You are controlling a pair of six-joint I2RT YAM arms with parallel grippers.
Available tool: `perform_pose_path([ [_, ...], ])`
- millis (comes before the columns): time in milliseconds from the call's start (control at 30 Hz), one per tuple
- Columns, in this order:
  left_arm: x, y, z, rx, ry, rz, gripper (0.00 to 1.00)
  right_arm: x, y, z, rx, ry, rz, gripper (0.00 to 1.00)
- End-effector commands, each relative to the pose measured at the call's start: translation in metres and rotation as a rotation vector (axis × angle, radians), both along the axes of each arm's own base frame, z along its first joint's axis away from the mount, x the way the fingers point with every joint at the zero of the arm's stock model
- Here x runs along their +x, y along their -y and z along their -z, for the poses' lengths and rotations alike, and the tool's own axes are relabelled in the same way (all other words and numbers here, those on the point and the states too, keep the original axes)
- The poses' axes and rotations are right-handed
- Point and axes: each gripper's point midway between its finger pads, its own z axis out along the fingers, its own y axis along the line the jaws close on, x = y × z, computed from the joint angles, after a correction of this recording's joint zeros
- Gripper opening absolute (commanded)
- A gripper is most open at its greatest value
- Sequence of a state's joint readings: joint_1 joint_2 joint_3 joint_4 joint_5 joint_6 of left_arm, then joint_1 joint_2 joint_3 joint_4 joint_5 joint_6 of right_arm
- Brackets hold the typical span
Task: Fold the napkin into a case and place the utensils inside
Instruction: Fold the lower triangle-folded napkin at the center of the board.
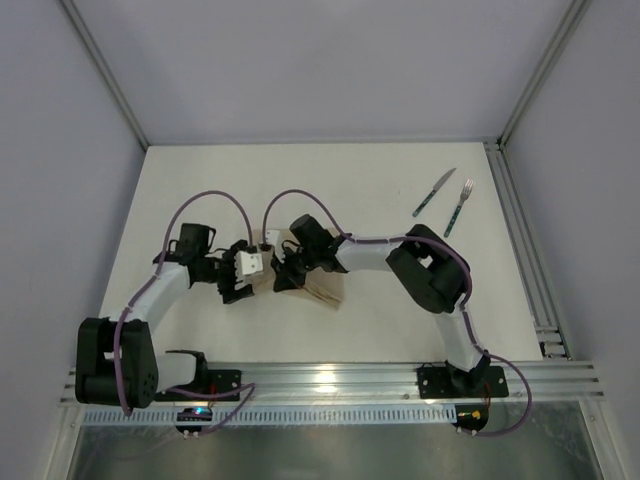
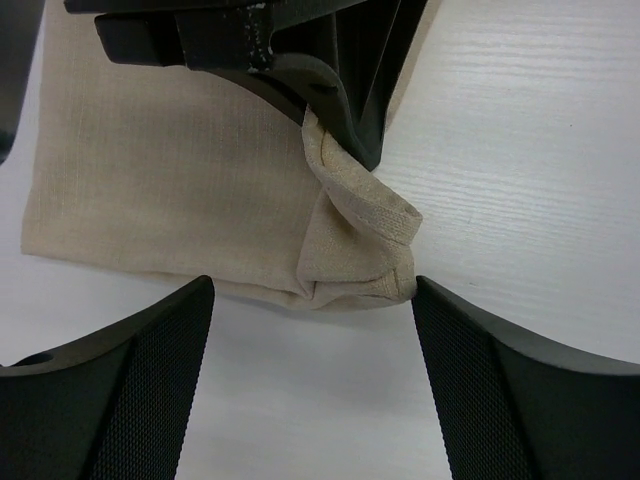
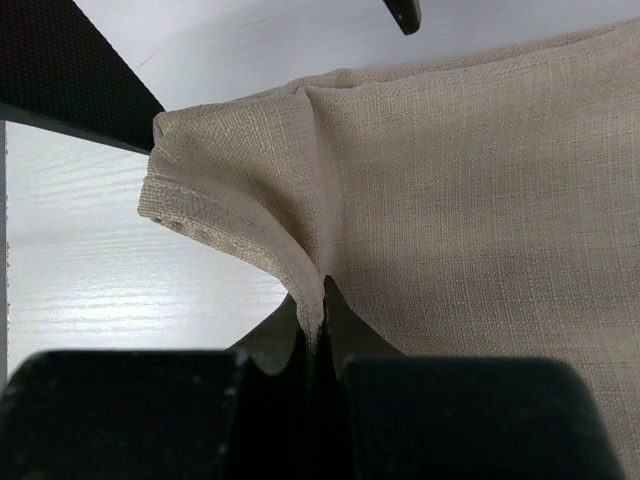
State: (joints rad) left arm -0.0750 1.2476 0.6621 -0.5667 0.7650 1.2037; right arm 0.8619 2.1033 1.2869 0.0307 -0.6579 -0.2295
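Corner pinched: the right gripper [image 3: 318,315] clamps a raised fold of the napkin [image 3: 450,200], and the left gripper [image 2: 310,298] gapes wide, holding nothing.
The napkin sits mid-surface [image 1: 250,190]; knife [image 1: 433,193] and fork [image 1: 459,207] lie close together, far right.

The left end effector [image 2: 312,288] is held with jaws spread wide, aimed toward 3 o'clock. The right end effector [image 3: 318,318], extended toward 9 o'clock, is clamped on a fold of the napkin [image 3: 450,200].

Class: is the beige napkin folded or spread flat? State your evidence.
Folded. The napkin shows doubled layers along its edge, and one corner, pinched by the right gripper, bunches into a raised loop.
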Motion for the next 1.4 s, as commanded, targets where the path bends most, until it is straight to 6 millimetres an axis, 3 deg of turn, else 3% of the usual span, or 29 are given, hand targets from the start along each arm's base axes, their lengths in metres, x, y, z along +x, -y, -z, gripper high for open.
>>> perform_pose_path([
  [0,0.009,0.011,-0.001,-0.025,0.065,0.048,0.82,-0.018,0.023,0.035,-0.125,-0.104,0.008,0.04],
  [200,0.009,0.023,0.01,0.025,0.056,0.075,0.79,-0.018,0.023,0.035,-0.125,-0.107,0.007,0.04],
  [300,0.012,0.023,0.009,0.022,0.051,0.054,0.59,-0.017,0.023,0.035,-0.125,-0.107,0.007,0.04],
  [333,0.011,0.024,0.009,0.019,0.048,0.05,0.47,-0.018,0.023,0.035,-0.128,-0.108,0.008,0.04],
  [500,0.004,0.028,0.002,-0.007,-0.008,0.049,0.21,-0.017,0.024,0.035,-0.131,-0.105,0.017,0.12],
  [533,0.005,0.027,0.001,-0.01,-0.021,0.033,0.04,-0.017,0.024,0.032,-0.129,-0.104,0.019,0.16],
  [567,0.005,0.027,0.001,-0.013,-0.034,0.017,0.0,-0.017,0.026,0.033,-0.132,-0.105,0.026,0.2],
  [767,0.005,0.026,0.001,-0.016,-0.098,-0.049,0.0,-0.015,0.035,0.022,-0.133,-0.068,0.076,0.45],
  [967,0.009,0.025,0.002,-0.024,-0.199,-0.119,0.0,-0.018,0.062,0.006,-0.156,0.035,0.161,0.57],
  [1367,0.005,0.024,-0.002,-0.074,-0.256,-0.133,0.0,-0.02,0.121,0.013,-0.304,0.224,0.358,0.62],
])
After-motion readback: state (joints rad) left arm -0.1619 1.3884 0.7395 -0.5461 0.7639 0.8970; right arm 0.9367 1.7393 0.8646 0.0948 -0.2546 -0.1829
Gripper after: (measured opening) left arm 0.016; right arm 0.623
